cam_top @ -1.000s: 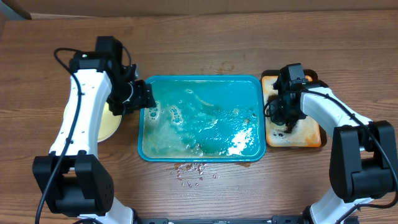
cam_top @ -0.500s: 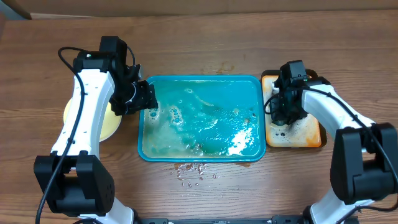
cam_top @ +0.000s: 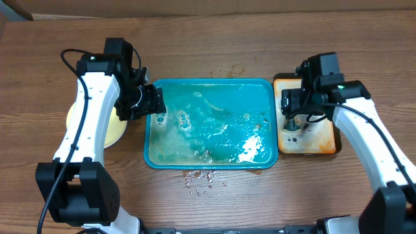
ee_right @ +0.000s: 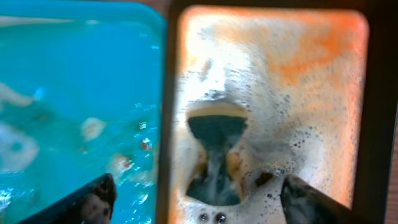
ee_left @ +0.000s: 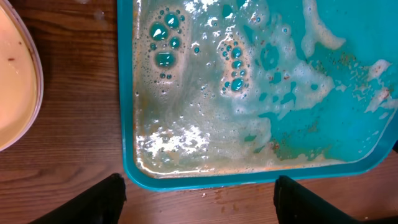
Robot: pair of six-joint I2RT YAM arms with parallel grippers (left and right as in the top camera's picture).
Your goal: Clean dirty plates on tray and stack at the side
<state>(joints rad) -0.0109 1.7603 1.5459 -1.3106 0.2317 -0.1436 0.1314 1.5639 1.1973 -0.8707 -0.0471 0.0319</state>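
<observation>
While the wooden tabletop (cam_top: pixel 214 45) is carrying everything in view, a pale yellow plate (cam_top: pixel 116 130) is lying at its far left, partly under the left arm and well clear of the washing area; whether other plates are sitting beneath it I cannot tell. Just to its right, the left end effector (cam_top: pixel 151 104) is hanging over the left rim of the teal tray (cam_top: pixel 148 156) with its fingers spread wide and nothing between them. That tray is holding only soapy foam (ee_left: pixel 242 62) and brownish water, with no plate in it, so the cleaning is looking close to done. Further right, the right end effector (cam_top: pixel 292 107) is hovering over the orange tray (cam_top: pixel 328 148), its fingers also standing wide apart, while a dark sponge (ee_right: pixel 214 155) is lying free in the suds below them. Judging by its look, the plate is going to handle as stiff, light and brittle, probably wet and slick, so a flat pinch on its face is likely to slip. Taking it at the exposed rim nearest the teal tray, one finger over and one under, is looking safest, and setting it down gently is avoiding a chipped edge.
</observation>
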